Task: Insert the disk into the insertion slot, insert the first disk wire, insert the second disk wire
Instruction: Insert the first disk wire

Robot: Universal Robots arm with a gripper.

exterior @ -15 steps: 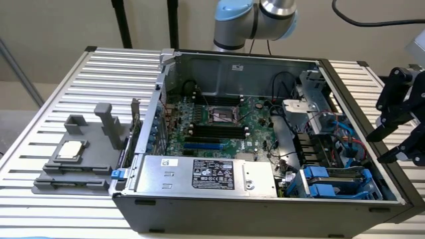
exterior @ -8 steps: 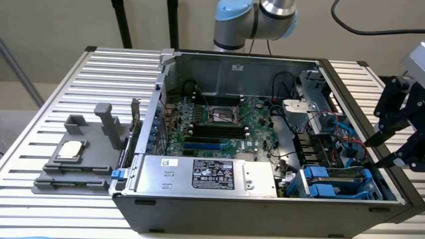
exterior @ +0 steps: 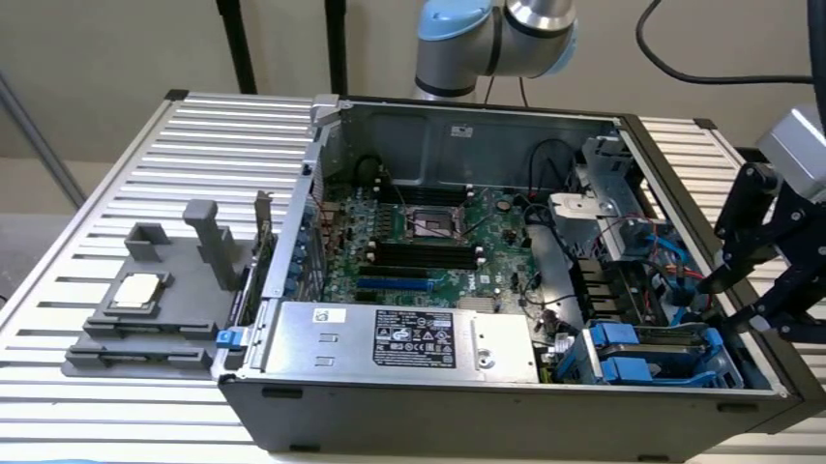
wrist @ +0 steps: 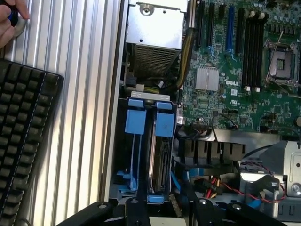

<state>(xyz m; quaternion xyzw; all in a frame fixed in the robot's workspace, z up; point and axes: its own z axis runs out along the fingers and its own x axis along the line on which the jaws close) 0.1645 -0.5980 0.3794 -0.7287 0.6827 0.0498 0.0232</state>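
The insertion slot (exterior: 661,356) is a grey metal cage with blue tabs in the case's front corner, at the exterior view's right. In the wrist view the insertion slot (wrist: 141,101) shows two blue tabs. The disk (wrist: 161,162) sits edge-on inside it, its blue carrier end (wrist: 156,199) toward the gripper. My gripper (exterior: 746,295) hangs over the case's side wall, just above the cage and beside loose blue wires (exterior: 678,280). Its black fingers (wrist: 135,211) stand apart in the wrist view, the gripper (wrist: 169,214) open with nothing seen between them.
A silver power-supply box (exterior: 387,338) lies along the case's front. The motherboard (exterior: 427,242) takes up the middle. A grey fixture (exterior: 155,304) stands on the ribbed table at the exterior view's left. A black keyboard (wrist: 23,136) and a person's hand (wrist: 9,21) are beside the case.
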